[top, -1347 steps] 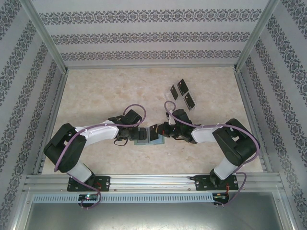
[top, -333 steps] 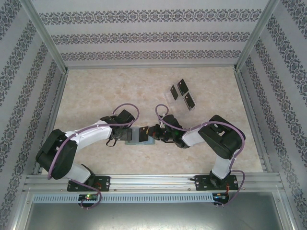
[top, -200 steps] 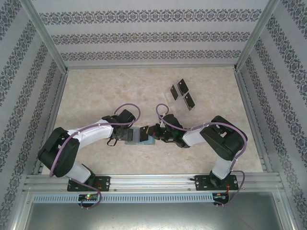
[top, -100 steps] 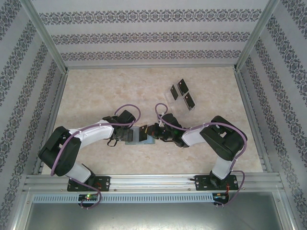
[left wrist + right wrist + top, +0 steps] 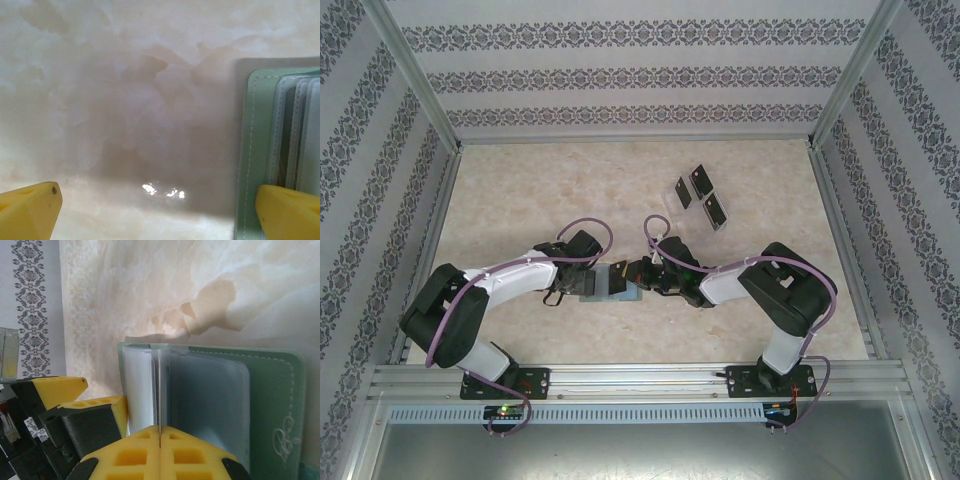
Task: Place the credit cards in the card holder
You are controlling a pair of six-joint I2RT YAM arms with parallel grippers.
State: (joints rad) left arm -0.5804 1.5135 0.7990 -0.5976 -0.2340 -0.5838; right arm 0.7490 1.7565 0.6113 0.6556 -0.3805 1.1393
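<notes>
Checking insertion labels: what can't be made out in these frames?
- Right wrist: the right gripper is shut on a thin edge; card or card holder sleeve, its fingers hide which.
- Left wrist: card holder cut off at the right edge, partly behind a finger of the left gripper; sleeves blurred.
- Top view: loose credit cards too small to read.

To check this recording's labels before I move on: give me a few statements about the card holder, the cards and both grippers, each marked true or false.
1. The small grey-green soft card holder lies open on the marbled table, its clear sleeves showing. True.
2. The left gripper is shut. False: its yellow fingers stand wide apart, one over the holder's edge.
3. Three thin black rectangular credit cards lie beyond the arms, apart from the holder. True.
4. The right gripper is wide open. False: its yellow fingers are pressed together over the holder's sleeves.
</notes>
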